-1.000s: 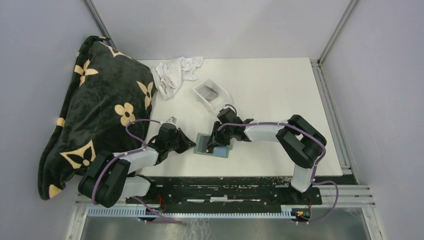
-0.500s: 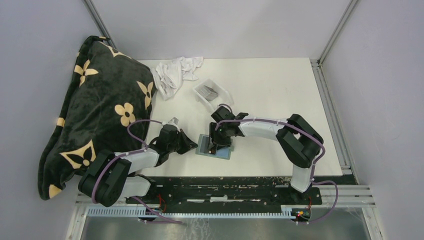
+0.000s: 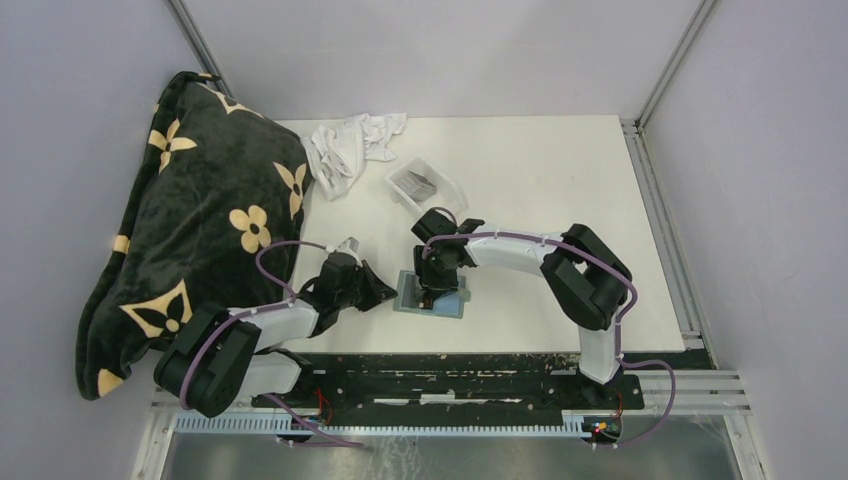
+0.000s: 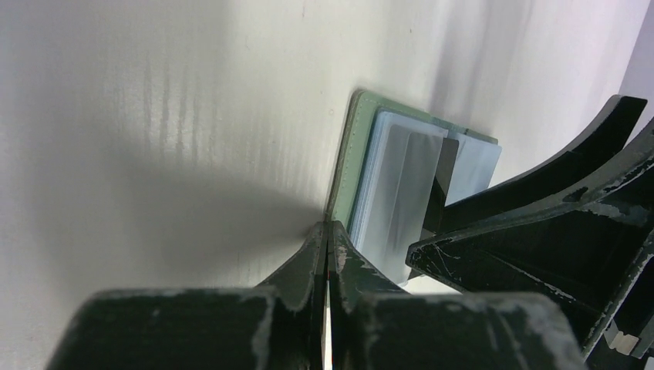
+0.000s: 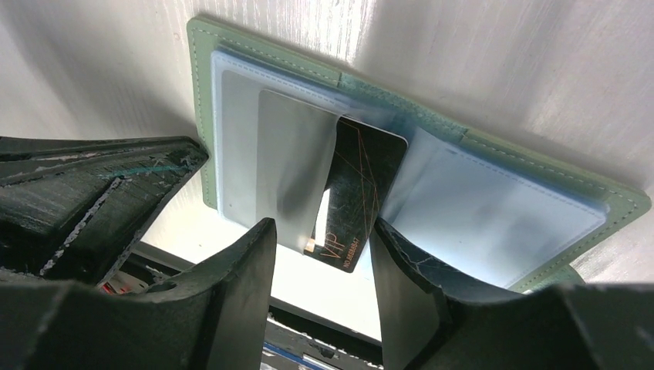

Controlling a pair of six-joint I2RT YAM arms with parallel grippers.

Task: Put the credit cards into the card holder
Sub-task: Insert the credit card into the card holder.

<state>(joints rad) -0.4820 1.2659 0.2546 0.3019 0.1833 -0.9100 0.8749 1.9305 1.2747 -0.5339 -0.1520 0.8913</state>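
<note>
White table (image 3: 560, 200): open holder (image 5: 493, 208) lies near the front edge, between both grippers. Left gripper (image 4: 328, 239) is closed, tips against the holder's left edge. Right gripper (image 5: 324, 231) is spread, straddling the dark card (image 5: 359, 193) without gripping it. We judge insertion half done; next, push it deeper. Its long axis crosses the holder's, free side toward the holder's right page.

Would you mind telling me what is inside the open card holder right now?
A dark card lies partly inside the frosted clear pocket on the left page of the card holder; its bare part is at the fold. Anything in the slots beneath it is covered.
</note>
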